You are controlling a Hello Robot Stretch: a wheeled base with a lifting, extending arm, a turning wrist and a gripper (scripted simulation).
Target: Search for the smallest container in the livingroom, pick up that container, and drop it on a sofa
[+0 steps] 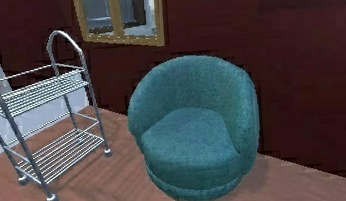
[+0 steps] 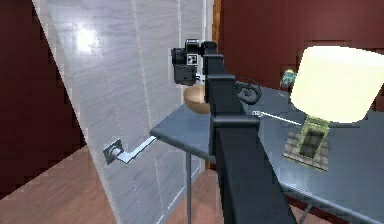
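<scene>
In the arm side view my dark arm (image 2: 235,150) rises from the bottom edge to the gripper (image 2: 188,62), which stands above the near corner of a grey table (image 2: 185,132). A shallow brown bowl-like container (image 2: 197,98) lies on the table just below the gripper. I cannot tell whether the gripper holds anything. Farther back on the table sits a small teal thing (image 2: 288,76). A round teal upholstered chair (image 1: 194,122) stands in the middle of the forward view against a dark red wall.
A lamp (image 2: 335,85) with a cream shade stands on the table at the right. A white door (image 2: 130,90) with a lever handle (image 2: 120,152) is to the left of the table. A metal wire cart (image 1: 47,116) stands left of the chair, below a wood-framed window (image 1: 121,17).
</scene>
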